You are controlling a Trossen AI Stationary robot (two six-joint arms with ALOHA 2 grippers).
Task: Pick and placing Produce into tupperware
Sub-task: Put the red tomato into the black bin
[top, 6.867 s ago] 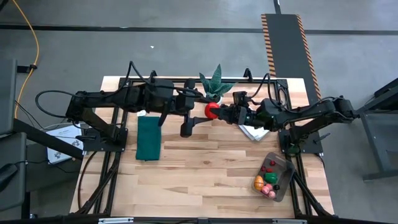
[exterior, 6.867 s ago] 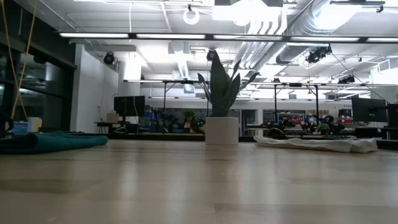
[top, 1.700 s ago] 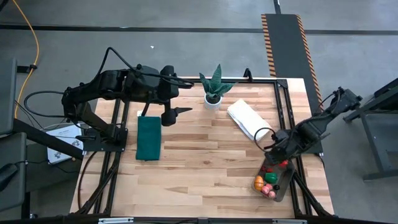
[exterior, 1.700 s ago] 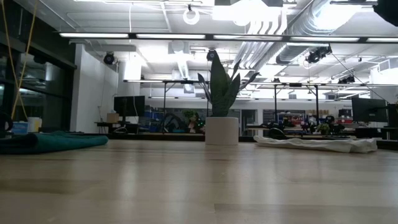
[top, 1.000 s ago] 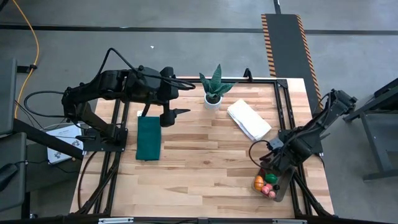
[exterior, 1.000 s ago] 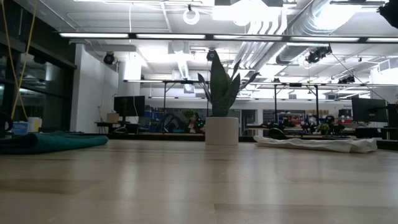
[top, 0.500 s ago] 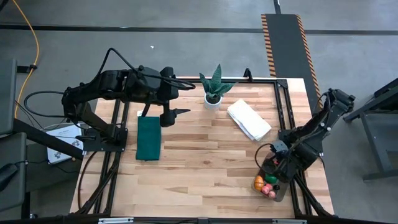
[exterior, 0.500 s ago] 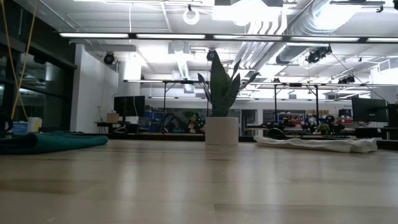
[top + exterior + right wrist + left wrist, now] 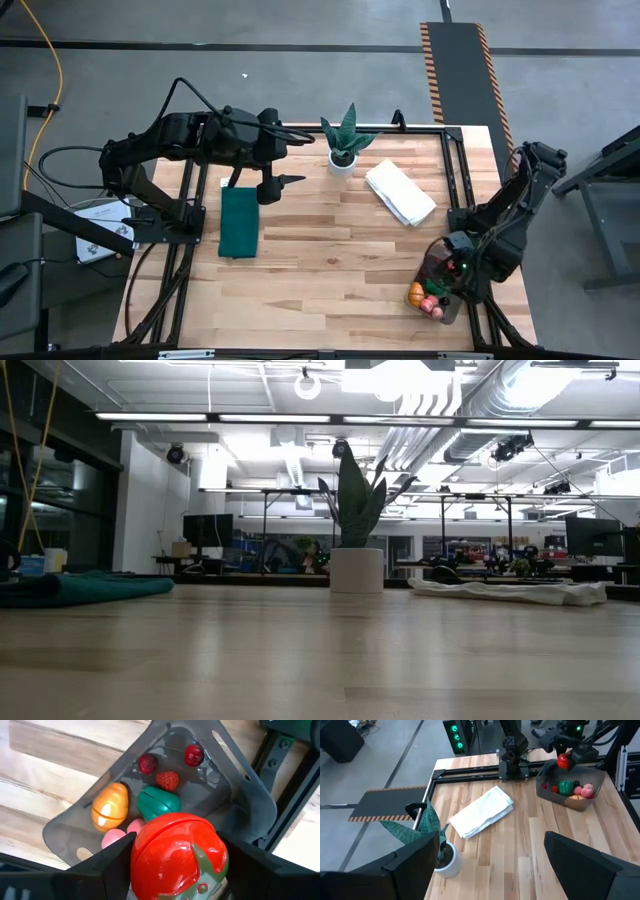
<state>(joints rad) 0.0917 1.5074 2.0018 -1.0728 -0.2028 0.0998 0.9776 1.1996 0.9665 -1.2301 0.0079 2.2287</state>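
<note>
The right gripper [image 9: 177, 870] is hanging over the tupperware [image 9: 240, 795] at the table's near right corner, its fingers clamped on either side of a red toy tomato [image 9: 180, 852], the piece of produce now in play. The tomato is looking like hard, glossy, light plastic, so it is probably sitting stiffly but slipping readily in a pinch; a hold across its widest band, as here, seems the safest. The left gripper [image 9: 490, 865] is waiting with fingers spread wide near the potted plant [image 9: 345, 140]. The right wrist view is showing the contents below: an orange fruit [image 9: 110, 810], a green pepper [image 9: 155, 804] and small red berries. The high view is showing only the arm covering the tupperware [image 9: 432, 312], while the low view is missing both grippers altogether
</note>
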